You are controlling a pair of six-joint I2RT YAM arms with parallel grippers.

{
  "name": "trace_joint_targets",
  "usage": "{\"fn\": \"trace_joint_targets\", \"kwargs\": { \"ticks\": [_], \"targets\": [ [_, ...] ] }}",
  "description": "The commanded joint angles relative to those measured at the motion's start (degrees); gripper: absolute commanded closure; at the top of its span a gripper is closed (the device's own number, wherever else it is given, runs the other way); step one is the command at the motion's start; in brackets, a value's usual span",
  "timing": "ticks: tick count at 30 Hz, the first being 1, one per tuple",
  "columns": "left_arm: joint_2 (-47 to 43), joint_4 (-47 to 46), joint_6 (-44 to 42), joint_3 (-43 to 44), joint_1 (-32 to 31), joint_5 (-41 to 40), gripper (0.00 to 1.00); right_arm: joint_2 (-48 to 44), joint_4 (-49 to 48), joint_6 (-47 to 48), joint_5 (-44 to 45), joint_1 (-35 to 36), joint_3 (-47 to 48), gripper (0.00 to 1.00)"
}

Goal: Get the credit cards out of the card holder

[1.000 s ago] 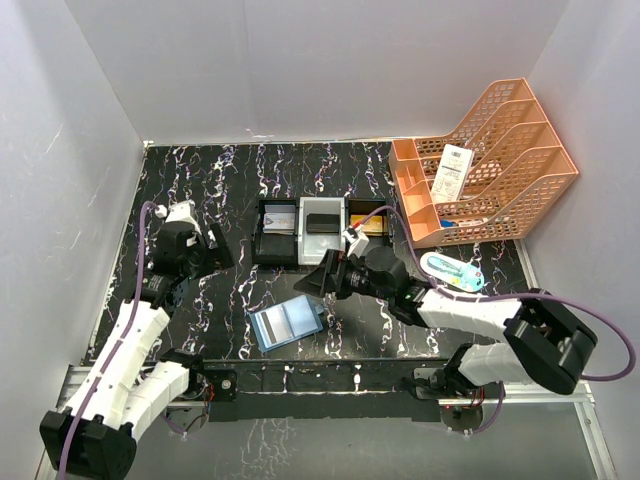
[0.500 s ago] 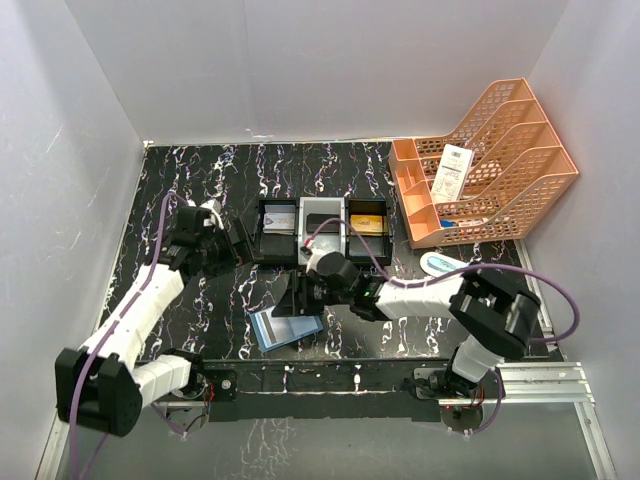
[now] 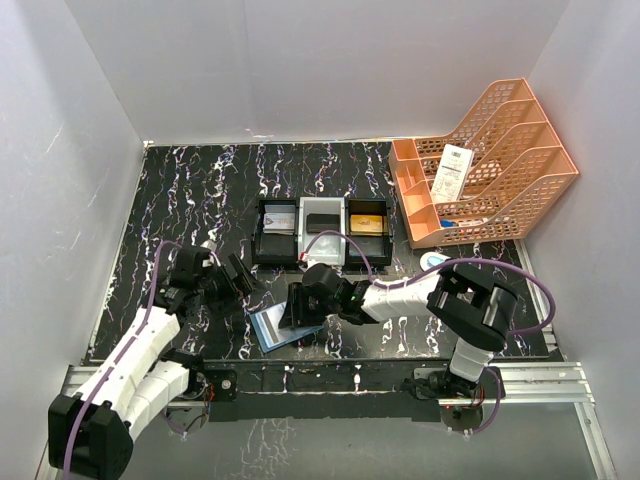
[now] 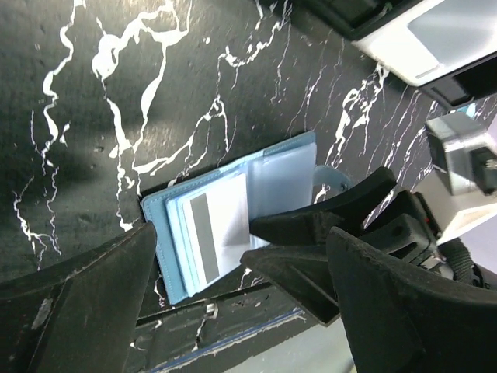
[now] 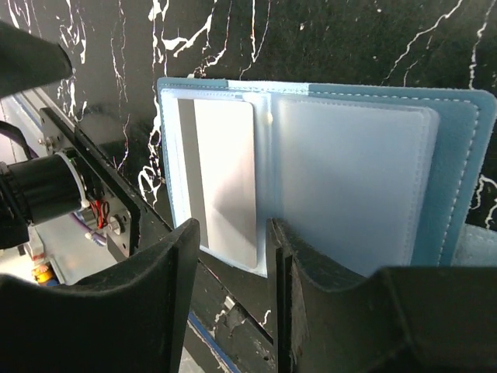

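The teal-blue card holder (image 3: pixel 270 328) lies open near the table's front edge, clear pockets up (image 5: pixel 349 186) (image 4: pixel 276 175). A greyish credit card (image 5: pixel 225 179) with a dark stripe sits in its left pocket (image 4: pixel 217 229). My right gripper (image 3: pixel 297 308) hangs low over the holder's near edge. Its jaws are narrowed but apart (image 5: pixel 233 233), and the card's near end shows in the gap. One finger rests by the middle fold. My left gripper (image 3: pixel 240 275) stands wide open just left of the holder (image 4: pixel 241 264), touching nothing.
A black-and-white three-compartment tray (image 3: pixel 300 245) behind the holder has a grey, a black and a gold card in it. An orange rack (image 3: pixel 480 165) with a white slip (image 3: pixel 452 172) stands at the back right. An oval case (image 3: pixel 436 261) lies by the right arm.
My right gripper has swung left and down onto the card holder while its jaws narrowed. My left arm has come forward and right, up to the holder's left side.
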State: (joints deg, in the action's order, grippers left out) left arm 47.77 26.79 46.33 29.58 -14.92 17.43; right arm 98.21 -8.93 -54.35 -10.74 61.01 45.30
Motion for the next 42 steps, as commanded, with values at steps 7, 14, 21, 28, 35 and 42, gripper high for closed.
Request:
{"fn": "trace_joint_targets", "kwargs": {
  "ticks": [7, 14, 21, 28, 35, 42],
  "targets": [
    [0.34, 2.73, 2.61, -1.29, -5.34, 0.81, 0.16, -1.33, 2.67, -3.63, 8.74, -0.07, -0.24, 0.61],
    [0.39, 1.15, 4.85, -2.70, -10.52, -0.76, 0.26, -1.64, -1.73, -7.43, 8.76, -0.03, -4.94, 0.63],
    [3.24, -3.22, 7.63, -4.67, -14.59, -1.57, 0.39, -1.70, -8.82, -11.11, 6.52, -0.06, -10.25, 0.64],
    [5.02, -1.62, 9.20, -4.91, -18.00, -6.17, 0.46, -0.53, -11.27, -11.46, 4.42, 0.07, -10.47, 0.65],
    [7.46, -5.95, 10.40, -7.35, -19.43, -6.62, 0.60, -1.49, -11.71, -11.53, 4.39, 0.12, -11.47, 0.68],
    [7.73, -5.72, 9.65, -8.30, -20.01, -8.35, 0.69, -1.39, -13.48, -11.74, 3.08, 0.16, -12.01, 0.75]
  ]
}}
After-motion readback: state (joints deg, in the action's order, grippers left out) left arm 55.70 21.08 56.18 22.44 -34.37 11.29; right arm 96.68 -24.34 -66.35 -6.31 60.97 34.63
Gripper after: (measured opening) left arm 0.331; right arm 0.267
